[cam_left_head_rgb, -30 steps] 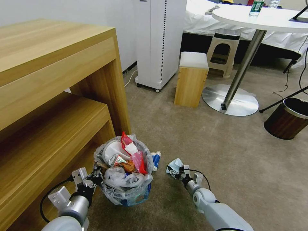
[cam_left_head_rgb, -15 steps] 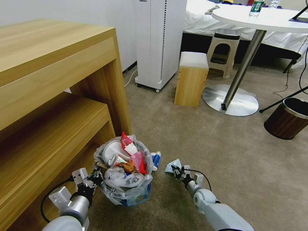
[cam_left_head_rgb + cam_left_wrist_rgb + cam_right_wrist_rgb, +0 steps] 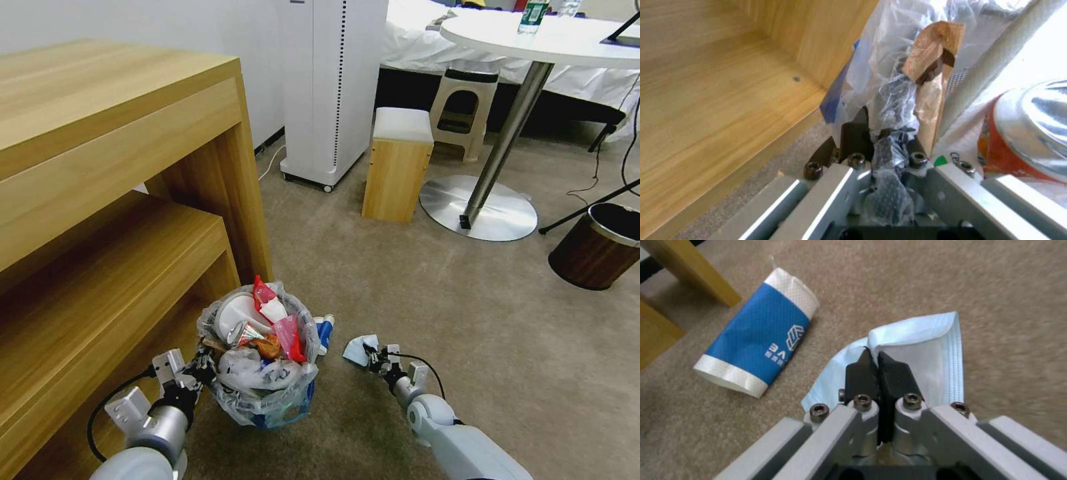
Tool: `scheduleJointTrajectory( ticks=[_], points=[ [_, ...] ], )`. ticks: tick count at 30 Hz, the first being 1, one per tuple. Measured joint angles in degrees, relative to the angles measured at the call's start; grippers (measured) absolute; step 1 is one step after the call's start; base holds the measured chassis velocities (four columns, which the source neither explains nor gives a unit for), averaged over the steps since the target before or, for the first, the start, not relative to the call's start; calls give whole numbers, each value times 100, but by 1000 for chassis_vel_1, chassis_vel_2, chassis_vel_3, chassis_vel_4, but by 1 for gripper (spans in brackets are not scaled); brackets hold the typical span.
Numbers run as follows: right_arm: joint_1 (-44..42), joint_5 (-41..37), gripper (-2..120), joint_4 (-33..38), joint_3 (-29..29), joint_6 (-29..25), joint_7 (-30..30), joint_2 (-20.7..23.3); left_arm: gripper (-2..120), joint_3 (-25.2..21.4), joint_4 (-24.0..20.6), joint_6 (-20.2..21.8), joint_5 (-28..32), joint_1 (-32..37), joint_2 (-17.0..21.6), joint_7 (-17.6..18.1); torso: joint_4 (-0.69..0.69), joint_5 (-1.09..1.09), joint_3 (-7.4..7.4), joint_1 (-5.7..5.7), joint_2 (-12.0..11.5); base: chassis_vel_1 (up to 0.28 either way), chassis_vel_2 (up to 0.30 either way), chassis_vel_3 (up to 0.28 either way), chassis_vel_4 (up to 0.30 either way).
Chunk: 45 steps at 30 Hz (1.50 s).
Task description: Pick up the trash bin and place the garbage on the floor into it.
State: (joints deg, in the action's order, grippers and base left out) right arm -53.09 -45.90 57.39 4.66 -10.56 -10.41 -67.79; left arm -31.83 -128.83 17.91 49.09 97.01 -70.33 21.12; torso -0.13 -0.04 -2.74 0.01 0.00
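The trash bin (image 3: pixel 267 393), lined with a crinkly clear bag and heaped with garbage (image 3: pixel 257 323), stands on the beige floor (image 3: pixel 433 300) beside the wooden desk. My left gripper (image 3: pixel 203 361) is shut on the bag's rim on the desk side; in the left wrist view the left gripper (image 3: pixel 882 131) pinches the plastic, with a crushed can (image 3: pixel 1031 133) close by. My right gripper (image 3: pixel 370 359) is low over the carpet, shut on a light blue face mask (image 3: pixel 357 349). The right gripper (image 3: pixel 873 356) grips the mask (image 3: pixel 929 346) by a fold. A blue-white cup (image 3: pixel 758 346) lies on its side between bin and mask.
The wooden desk (image 3: pixel 100 167) with its lower shelf rises close on the left. Farther off are a white standing appliance (image 3: pixel 330 87), a small wooden stool (image 3: pixel 398 167), a round table's metal base (image 3: pixel 480 207) and a dark brown bin (image 3: pixel 597 247). Open carpet lies ahead and right.
My right arm has drawn back a little toward me, and the mask has come with it. The bin and left gripper have barely shifted.
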Motion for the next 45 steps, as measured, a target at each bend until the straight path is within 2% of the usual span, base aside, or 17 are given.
scheduleJointTrajectory(
  ticks=[12,19,32,35,45],
  points=[
    [-299,-157,0,1220,-117,-175,-69,888,1,48,156,83,115,-89,166,41,0,1,0,0,0,0,0,0,0],
    [-424,-288,0,2417,-248,-251,-69,1376,1,60,305,120,185,-154,266,68,1,1,0,0,0,0,0,0,0],
    [-407,-674,0,3975,-252,-401,-99,1838,1,57,410,121,185,-161,336,68,0,0,0,0,0,0,0,0,0],
    [-301,-900,0,4639,-202,-435,-263,2024,1,87,424,129,169,-184,327,71,1,0,0,0,0,0,0,0,0],
    [-95,-1270,0,5431,54,-364,-516,2378,1,134,490,138,89,-213,242,75,0,-1,0,0,0,0,0,0,0]
  ],
)
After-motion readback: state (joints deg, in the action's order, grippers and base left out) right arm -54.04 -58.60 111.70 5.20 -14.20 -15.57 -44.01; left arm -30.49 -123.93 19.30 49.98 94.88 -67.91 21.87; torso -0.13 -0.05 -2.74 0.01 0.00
